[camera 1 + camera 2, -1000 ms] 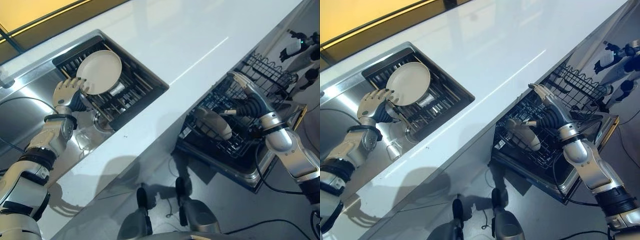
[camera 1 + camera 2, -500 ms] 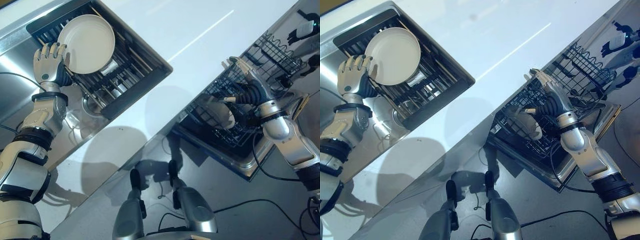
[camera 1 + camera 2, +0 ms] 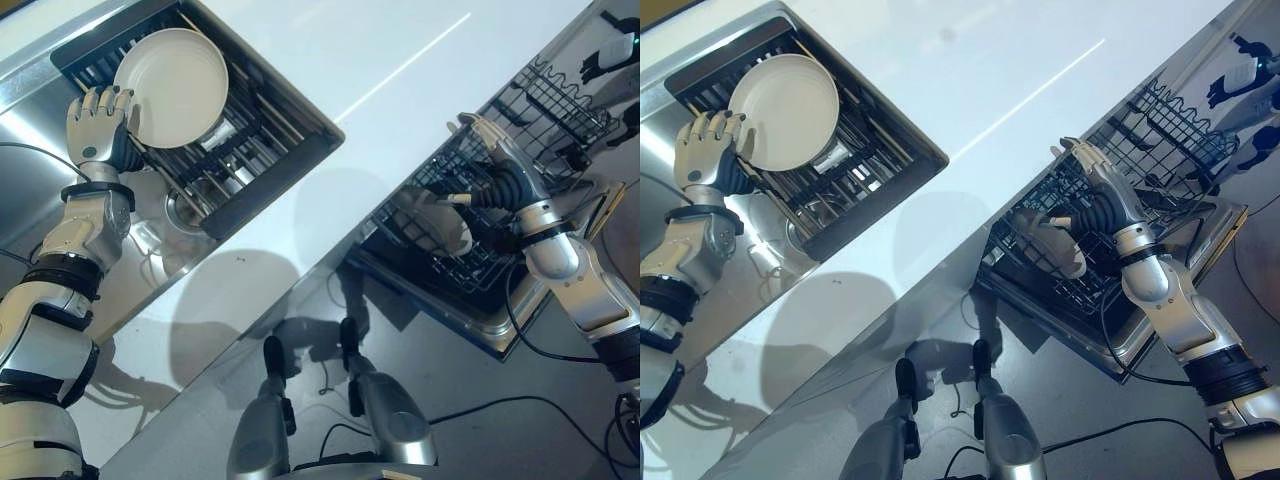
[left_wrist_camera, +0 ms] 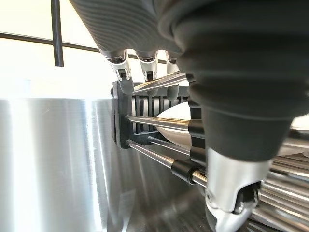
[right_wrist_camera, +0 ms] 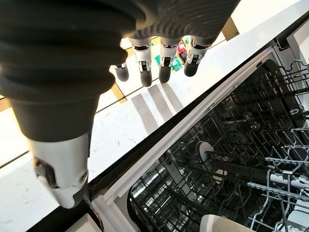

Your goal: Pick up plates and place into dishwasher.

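Progress looks partial: one plate (image 3: 1052, 250) sits in the dishwasher rack (image 3: 1160, 150) beside my spread, empty right hand (image 3: 1092, 180); my left hand (image 3: 97, 125) is open beside another plate (image 3: 172, 87) at the sink rack (image 3: 270, 130).

The left arm reaches up along the left edge of the frame, its robot hand (image 3: 97, 130) at the upper left with fingers spread open. The right arm rises from the lower right, its robot hand (image 3: 1092, 185) mid-right, fingers straight and spread.
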Available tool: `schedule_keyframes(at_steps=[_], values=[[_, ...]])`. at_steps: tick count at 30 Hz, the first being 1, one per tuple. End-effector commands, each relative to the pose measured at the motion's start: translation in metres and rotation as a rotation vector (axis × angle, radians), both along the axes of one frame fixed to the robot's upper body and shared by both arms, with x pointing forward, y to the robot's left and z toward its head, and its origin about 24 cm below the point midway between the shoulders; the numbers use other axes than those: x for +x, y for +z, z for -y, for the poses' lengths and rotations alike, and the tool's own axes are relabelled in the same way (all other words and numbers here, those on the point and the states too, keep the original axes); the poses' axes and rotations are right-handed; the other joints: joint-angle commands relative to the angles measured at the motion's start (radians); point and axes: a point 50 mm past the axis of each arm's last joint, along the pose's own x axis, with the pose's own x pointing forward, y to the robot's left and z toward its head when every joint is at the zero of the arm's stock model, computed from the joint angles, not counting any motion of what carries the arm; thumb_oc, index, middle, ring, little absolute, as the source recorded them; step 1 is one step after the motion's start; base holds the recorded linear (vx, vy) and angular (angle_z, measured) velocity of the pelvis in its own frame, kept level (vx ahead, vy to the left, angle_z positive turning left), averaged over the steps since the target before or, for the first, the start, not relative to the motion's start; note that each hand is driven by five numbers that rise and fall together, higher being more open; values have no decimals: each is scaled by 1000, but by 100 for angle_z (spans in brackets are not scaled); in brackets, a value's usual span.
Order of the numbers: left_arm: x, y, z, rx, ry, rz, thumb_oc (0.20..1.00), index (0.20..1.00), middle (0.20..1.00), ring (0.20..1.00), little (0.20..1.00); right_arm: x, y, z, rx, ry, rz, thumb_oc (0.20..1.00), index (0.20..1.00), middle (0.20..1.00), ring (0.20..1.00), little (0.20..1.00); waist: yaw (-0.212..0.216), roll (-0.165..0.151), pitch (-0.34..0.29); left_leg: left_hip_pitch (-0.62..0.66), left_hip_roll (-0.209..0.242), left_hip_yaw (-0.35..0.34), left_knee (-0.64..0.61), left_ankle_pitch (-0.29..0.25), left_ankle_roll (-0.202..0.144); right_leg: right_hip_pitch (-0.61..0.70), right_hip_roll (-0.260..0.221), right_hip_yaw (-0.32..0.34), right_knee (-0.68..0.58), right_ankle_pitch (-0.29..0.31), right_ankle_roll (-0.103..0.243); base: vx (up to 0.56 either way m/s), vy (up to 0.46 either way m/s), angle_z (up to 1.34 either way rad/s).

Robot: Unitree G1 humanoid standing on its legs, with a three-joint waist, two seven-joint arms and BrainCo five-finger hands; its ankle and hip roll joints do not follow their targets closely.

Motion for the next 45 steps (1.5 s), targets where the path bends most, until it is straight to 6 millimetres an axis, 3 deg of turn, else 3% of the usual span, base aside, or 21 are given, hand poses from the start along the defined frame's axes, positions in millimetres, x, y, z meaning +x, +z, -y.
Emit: schedule_keyframes(at_steps=[1, 5, 12, 18, 24, 32, 40, 45], values=[[9, 26, 48, -54, -216, 107, 1000, 1000, 1000, 1000, 1000, -8, 26, -12, -6, 53, 105, 1000, 1000, 1000, 1000, 1000, 6, 11, 5, -33, -73, 26, 86, -167, 61, -47, 41, -1, 130, -168, 62, 0, 0, 0], [2, 29, 28, 137, -41, 52, 1000, 1000, 1000, 1000, 1000, -12, 28, -7, 0, 54, 104, 1000, 1000, 1000, 1000, 1000, 11, 21, -4, -20, -78, 19, 80, -171, 60, -30, 39, -8, 119, -169, 62, 0, 0, 0], [-23, 33, 12, 212, 95, 57, 1000, 1000, 1000, 1000, 1000, -28, 22, 3, 24, 55, 97, 1000, 1000, 1000, 1000, 1000, 25, 40, -27, 7, -85, -1, 76, -171, 57, 10, 32, -28, 105, -171, 61, 16, -16, 3], [-52, 27, 30, 210, -17, 117, 1000, 1000, 1000, 1000, 1000, -47, 11, 13, 39, 44, 73, 1000, 1000, 1000, 1000, 1000, 50, 57, -64, 35, -88, -12, 70, -172, 57, 53, 25, -49, 86, -174, 57, 42, -5, 9], [-64, 10, 44, 161, -126, 74, 1000, 1000, 1000, 1000, 1000, -58, 3, 18, 39, 45, 43, 1000, 1000, 1000, 1000, 1000, 52, 61, -83, 55, -87, -9, 66, -175, 60, 74, 26, -50, 82, -177, 59, 40, -2, 2], [-65, 3, 51, 108, -217, 92, 1000, 1000, 1000, 1000, 1000, -59, -4, 20, 42, 50, 6, 1000, 1000, 1000, 1000, 1000, 42, 58, -88, 76, -85, 1, 62, -179, 66, 84, 31, -40, 84, -175, 60, 34, 4, 0], [-62, 7, 68, -58, -407, 250, 1000, 1000, 1000, 1000, 1000, -55, -10, 17, 38, 61, -11, 1000, 1000, 1000, 1000, 1000, 32, 47, -82, 84, -82, 16, 66, -185, 71, 79, 34, -28, 95, -174, 61, 20, 0, -3], [-58, 6, 66, -31, -385, 271, 1000, 1000, 1000, 1000, 1000, -54, -13, 16, 35, 73, -21, 1000, 1000, 1000, 1000, 1000, 24, 44, -81, 85, -80, 24, 73, -189, 71, 77, 34, -22, 102, -175, 62, 6, 0, 0]])
